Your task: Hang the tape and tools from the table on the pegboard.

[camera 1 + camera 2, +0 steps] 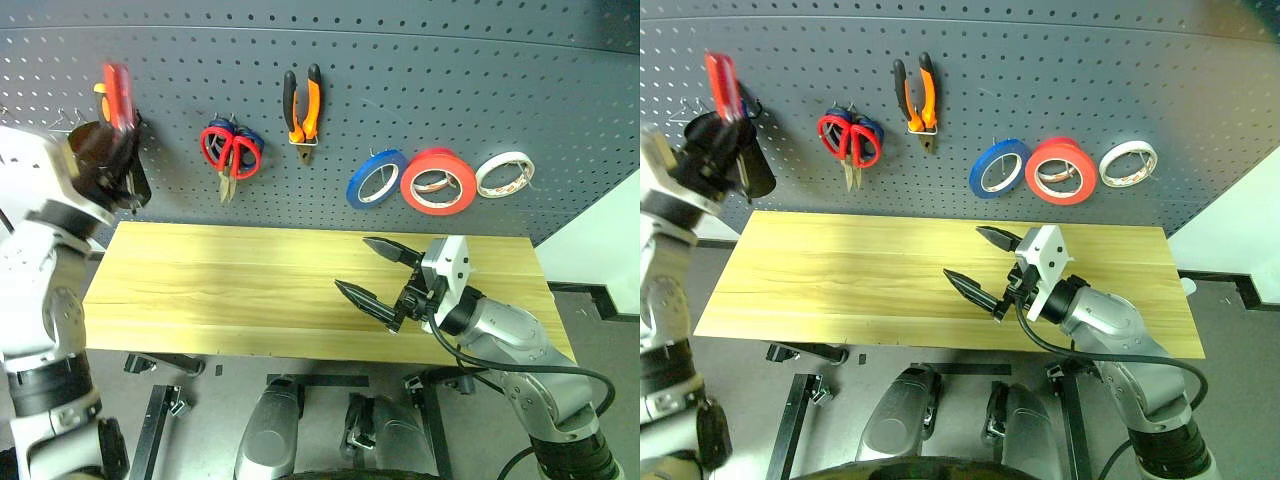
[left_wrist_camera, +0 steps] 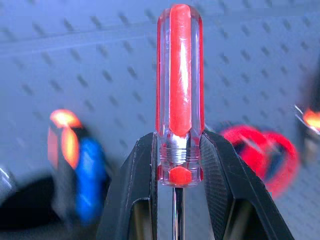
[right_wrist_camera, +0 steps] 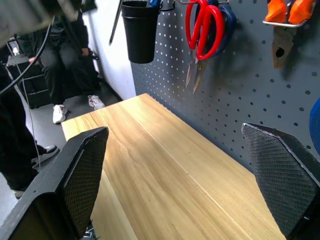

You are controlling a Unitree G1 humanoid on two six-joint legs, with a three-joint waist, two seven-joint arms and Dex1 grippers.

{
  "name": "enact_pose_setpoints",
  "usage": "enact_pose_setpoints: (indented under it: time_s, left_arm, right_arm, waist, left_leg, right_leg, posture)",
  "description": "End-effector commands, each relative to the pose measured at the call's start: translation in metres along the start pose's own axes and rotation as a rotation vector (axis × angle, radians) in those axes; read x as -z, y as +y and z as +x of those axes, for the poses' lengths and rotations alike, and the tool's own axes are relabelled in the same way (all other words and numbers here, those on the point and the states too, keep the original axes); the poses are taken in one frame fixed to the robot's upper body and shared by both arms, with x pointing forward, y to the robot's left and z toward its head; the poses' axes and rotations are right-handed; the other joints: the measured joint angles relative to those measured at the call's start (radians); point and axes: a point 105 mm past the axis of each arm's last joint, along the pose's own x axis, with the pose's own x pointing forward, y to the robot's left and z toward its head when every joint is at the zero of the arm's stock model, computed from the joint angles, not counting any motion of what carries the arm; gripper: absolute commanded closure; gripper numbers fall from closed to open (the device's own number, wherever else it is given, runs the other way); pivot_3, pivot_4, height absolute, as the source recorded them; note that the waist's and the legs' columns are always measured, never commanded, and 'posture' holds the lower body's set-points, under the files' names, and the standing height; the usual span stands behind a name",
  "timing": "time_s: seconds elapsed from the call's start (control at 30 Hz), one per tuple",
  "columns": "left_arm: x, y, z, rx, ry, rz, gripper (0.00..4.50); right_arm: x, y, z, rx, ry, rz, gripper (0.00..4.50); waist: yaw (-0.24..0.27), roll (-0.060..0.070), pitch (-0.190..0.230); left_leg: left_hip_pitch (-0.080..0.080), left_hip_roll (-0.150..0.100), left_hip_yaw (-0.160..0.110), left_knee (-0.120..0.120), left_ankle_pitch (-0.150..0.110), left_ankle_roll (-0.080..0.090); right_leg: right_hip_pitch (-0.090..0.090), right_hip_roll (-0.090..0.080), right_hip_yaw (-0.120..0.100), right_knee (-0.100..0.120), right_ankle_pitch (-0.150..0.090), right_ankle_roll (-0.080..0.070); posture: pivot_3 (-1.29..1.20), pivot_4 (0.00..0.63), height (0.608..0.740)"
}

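We've got the screwdriver [image 2: 180, 90] clamped handle-up in our left gripper [image 1: 118, 150], up by the pegboard [image 1: 400, 90] corner near the black cup [image 3: 140, 30], presumably its home, while our right gripper [image 1: 375, 272] idles over the bare desk [image 1: 250, 290], fingers spread wide.

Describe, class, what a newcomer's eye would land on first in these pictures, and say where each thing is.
First, the three rolls of tape, blue, red-orange and white, hanging in a row on the dark grey pegboard above the bare yellowish wooden table. Then the red, clear-handled screwdriver clamped in the left gripper, raised at the board's left end near a black cup. The right gripper hangs open over the table.
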Motion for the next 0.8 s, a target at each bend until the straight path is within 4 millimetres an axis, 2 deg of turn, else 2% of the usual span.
enact_pose_setpoints:
  time_s: [0.03, 0.2, 0.43, 0.57, 0.8]
  left_arm:
    - [-0.028, 0.020, 0.014, -0.012, -0.107, 0.049, 3.65]
    - [-0.032, 0.032, 0.043, -0.001, -0.151, 0.050, 3.65]
    - [-0.028, 0.033, 0.074, 0.027, -0.179, 0.041, 3.65]
    - [-0.027, 0.032, 0.078, 0.037, -0.188, 0.041, 3.65]
    - [-0.035, 0.037, 0.065, 0.039, -0.191, 0.095, 3.65]
  right_arm:
    - [-0.007, 0.002, 0.000, -0.009, -0.036, -0.019, 0.00]
    - [-0.006, 0.004, 0.000, -0.011, -0.036, -0.017, 0.00]
    - [-0.005, 0.008, -0.006, 0.006, -0.021, -0.013, 0.00]
    - [-0.004, 0.010, -0.010, 0.022, -0.015, -0.012, 0.00]
    - [-0.003, 0.009, -0.011, 0.035, -0.006, -0.009, 0.00]
  waist:
    - [0.001, 0.000, 0.000]
    - [0.005, 0.000, 0.000]
    - [0.000, -0.001, -0.001]
    - [-0.007, -0.001, -0.001]
    - [-0.006, -0.001, -0.001]
  left_leg:
    - [0.000, 0.000, 0.001, 0.000, 0.000, 0.000]
    - [0.000, -0.001, 0.002, 0.000, 0.000, 0.000]
    - [-0.001, -0.001, 0.002, 0.001, 0.000, 0.000]
    - [0.000, -0.001, 0.002, 0.001, 0.000, 0.000]
    - [0.000, -0.001, 0.002, 0.003, 0.000, 0.000]
  right_leg:
    - [0.000, 0.000, 0.000, 0.000, 0.000, 0.000]
    - [0.000, 0.000, -0.001, 0.000, 0.000, 0.000]
    - [0.000, 0.001, -0.001, 0.000, 0.000, 0.000]
    - [0.000, 0.000, -0.001, 0.001, 0.000, 0.000]
    - [0.000, 0.000, -0.001, 0.004, 0.000, 0.000]
  posture:
    - [0.37, 0.135, 0.676]
    - [0.36, 0.140, 0.676]
    - [0.33, 0.146, 0.676]
    - [0.32, 0.146, 0.676]
    - [0.33, 0.151, 0.676]
